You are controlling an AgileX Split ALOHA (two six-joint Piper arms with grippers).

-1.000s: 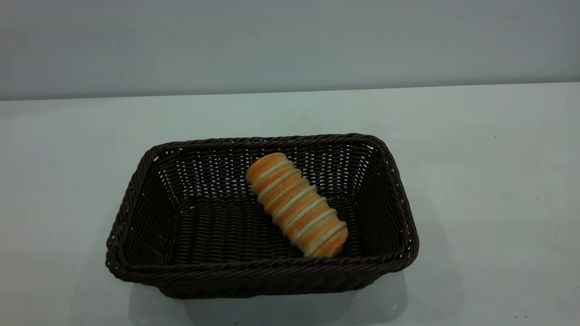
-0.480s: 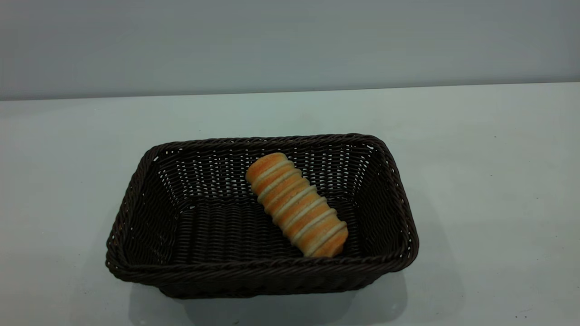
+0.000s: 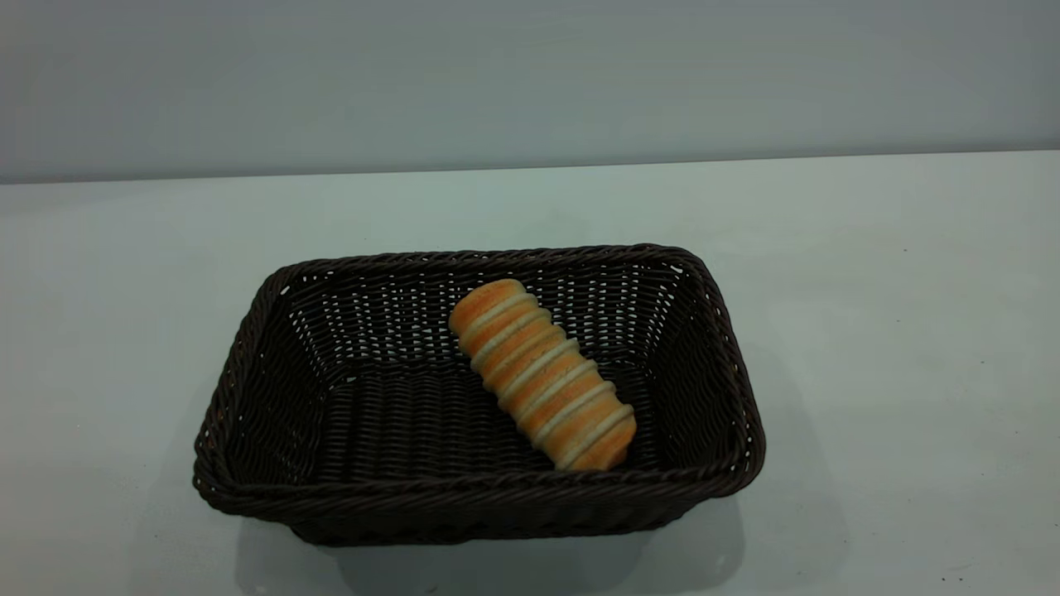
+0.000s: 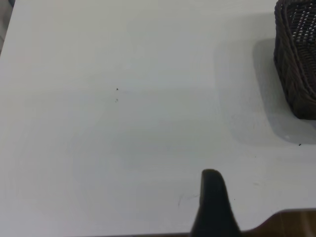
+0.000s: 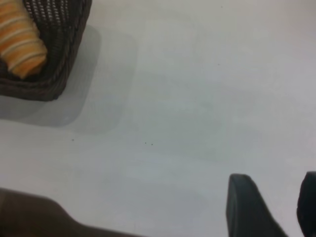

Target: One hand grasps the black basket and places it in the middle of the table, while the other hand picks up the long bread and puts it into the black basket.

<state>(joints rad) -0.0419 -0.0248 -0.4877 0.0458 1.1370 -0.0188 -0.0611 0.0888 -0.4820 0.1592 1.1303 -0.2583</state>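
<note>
The black basket (image 3: 248, 348) stands in the middle of the white table (image 3: 894, 331). The long bread (image 3: 542, 374) lies inside it on the right half of its floor, slanting from the far wall to the near right corner. Neither gripper shows in the exterior view. My left gripper (image 4: 213, 202) hovers over bare table, well off one corner of the basket (image 4: 296, 64). My right gripper (image 5: 274, 185) is mostly closed and empty over bare table, away from the basket's corner (image 5: 54, 74), where the end of the bread (image 5: 19, 42) shows.
The table's back edge (image 3: 530, 170) meets a plain grey wall. A brown strip beyond the table's edge shows in both wrist views (image 4: 291, 224) (image 5: 29, 212). A few tiny dark specks dot the table (image 4: 117, 89).
</note>
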